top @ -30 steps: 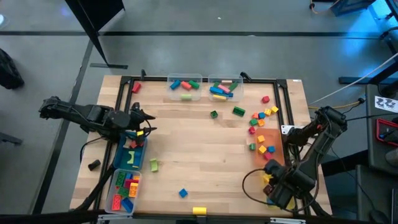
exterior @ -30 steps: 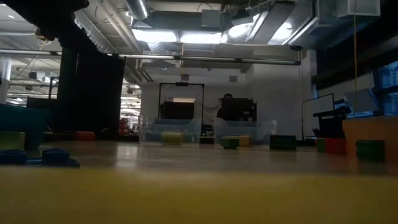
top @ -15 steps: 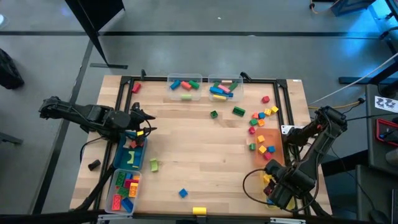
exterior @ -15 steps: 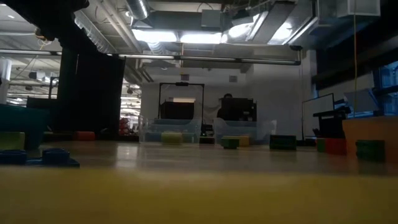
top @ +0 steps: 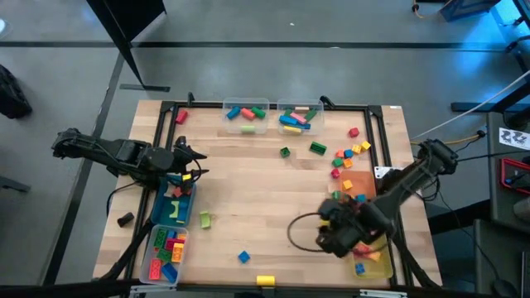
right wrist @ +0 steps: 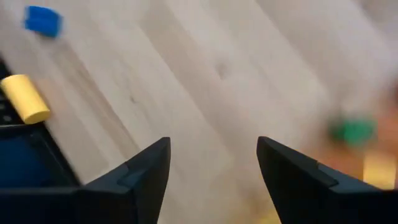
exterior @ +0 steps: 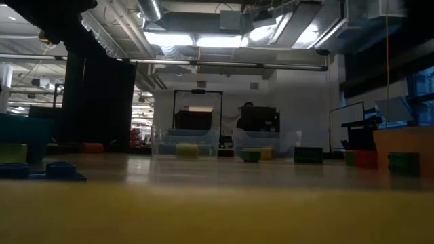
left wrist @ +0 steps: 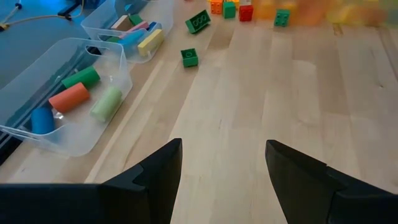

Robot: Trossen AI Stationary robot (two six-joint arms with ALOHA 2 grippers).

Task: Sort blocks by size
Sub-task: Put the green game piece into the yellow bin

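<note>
- While the right gripper [right wrist: 212, 177] hangs with its fingers spread and nothing between them, well above bare wood near the table's [top: 265, 199] right front, the step in hand looks like reaching for the next loose block.
- The blocks lie scattered: a cluster of red, yellow, orange and green ones [top: 348, 161] at the right side, a green pair [top: 318, 148] near the far clear bins [top: 247, 116], and stragglers at the front, a blue one [top: 243, 257] and a yellow one [top: 265, 281].
- From the right wrist view, the blue block [right wrist: 42, 20] and a yellow piece [right wrist: 26, 99] sit at the far left; picking one alone, well apart from neighbours, should avoid nudging others.
- A straight descent with fingers straddling the block's short sides would likely grip best.
- The left gripper [left wrist: 222, 163] waits released and empty above the blue bin [top: 175, 207] at the left edge.
- No brand, label or writing can be read.
</note>
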